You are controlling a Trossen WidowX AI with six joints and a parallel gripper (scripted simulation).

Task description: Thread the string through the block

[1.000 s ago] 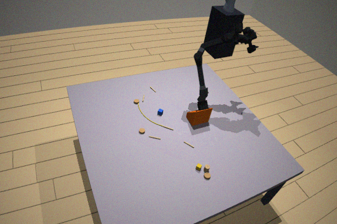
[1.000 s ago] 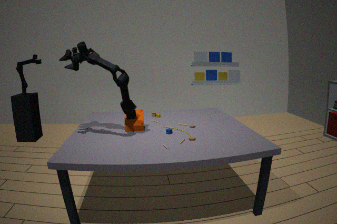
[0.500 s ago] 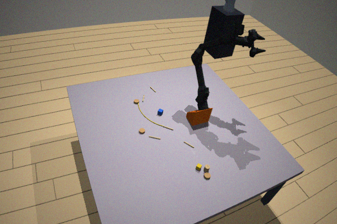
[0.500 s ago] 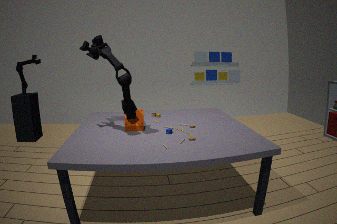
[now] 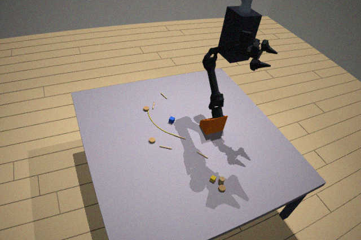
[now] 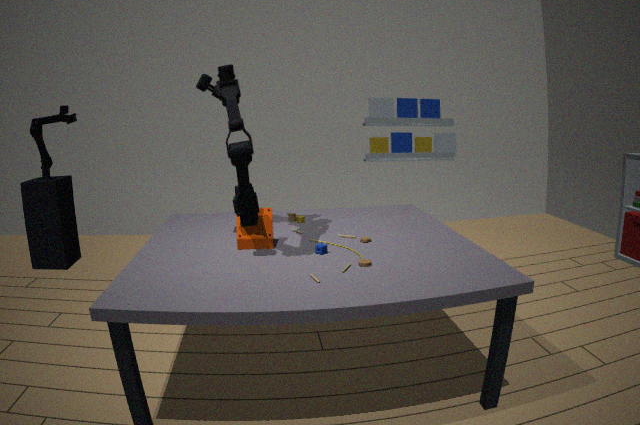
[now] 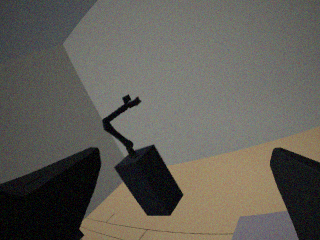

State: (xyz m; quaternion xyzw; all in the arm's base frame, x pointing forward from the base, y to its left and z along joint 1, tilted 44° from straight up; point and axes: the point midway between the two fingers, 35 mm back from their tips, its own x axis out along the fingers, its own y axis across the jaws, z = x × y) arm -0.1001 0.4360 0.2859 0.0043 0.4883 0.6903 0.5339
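Observation:
The blue block sits on the table; a dark hole shows in its side in the exterior view. The round wooden button lies on the table. The yellow string curves from it past the block, outside it. The thin stick on its free end lies on the table. My gripper is open and empty, high above the table and far from block and stick. In the exterior view its fingers are hidden.
Loose sticks lie about. A second wooden disc lies near one. A yellow cube, a wooden cylinder and another disc stand grouped. The orange base mount stands on the table.

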